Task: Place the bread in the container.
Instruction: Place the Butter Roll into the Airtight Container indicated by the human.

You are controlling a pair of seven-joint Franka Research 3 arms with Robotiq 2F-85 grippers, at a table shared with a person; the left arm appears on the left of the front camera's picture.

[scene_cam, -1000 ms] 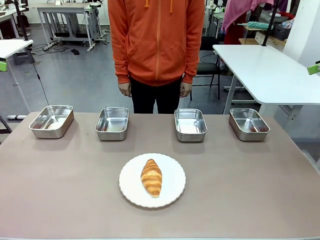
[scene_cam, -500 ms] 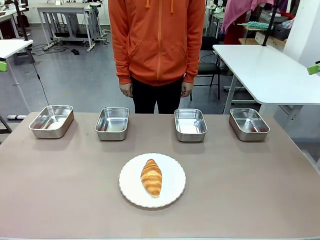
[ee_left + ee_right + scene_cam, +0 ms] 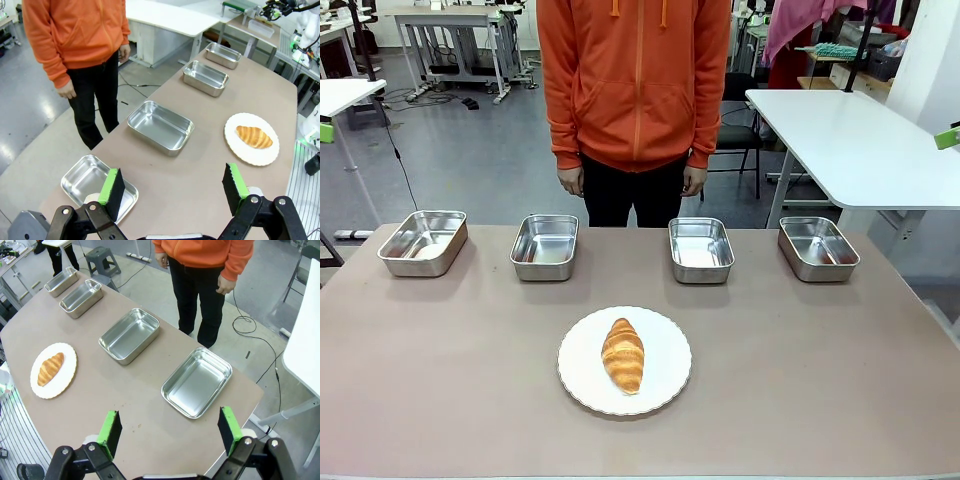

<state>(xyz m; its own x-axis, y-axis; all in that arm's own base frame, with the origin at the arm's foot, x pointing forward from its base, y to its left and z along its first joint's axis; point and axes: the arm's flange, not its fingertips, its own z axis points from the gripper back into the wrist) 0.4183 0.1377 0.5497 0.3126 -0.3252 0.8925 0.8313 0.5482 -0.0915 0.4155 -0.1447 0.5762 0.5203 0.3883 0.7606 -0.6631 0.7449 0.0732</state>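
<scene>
One bread (image 3: 623, 355) lies on the plate (image 3: 666, 352), long axis near-to-far.

We saw the bread (image 3: 623, 355) golden-brown with darker stripes, on a plain white plate (image 3: 670, 385). The containers (image 3: 701, 277) at its twelve o'clock were shiny silver, and the surface (image 3: 440, 380) was dull taupe. The person's hoodie (image 3: 635, 80) was orange and the trousers (image 3: 630, 195) black. The left tool (image 3: 172, 192) and right tool (image 3: 167, 432) were black with green pads (image 3: 107, 186).

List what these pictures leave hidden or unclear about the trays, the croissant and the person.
Left wrist view: a pad of the left gripper covers a corner of the nearest tray; the whitish patch inside may be glare or an object.
Front view: the person is cut off above the chest by the top edge.
Every view: the croissant hides its own underside against the plate.
</scene>
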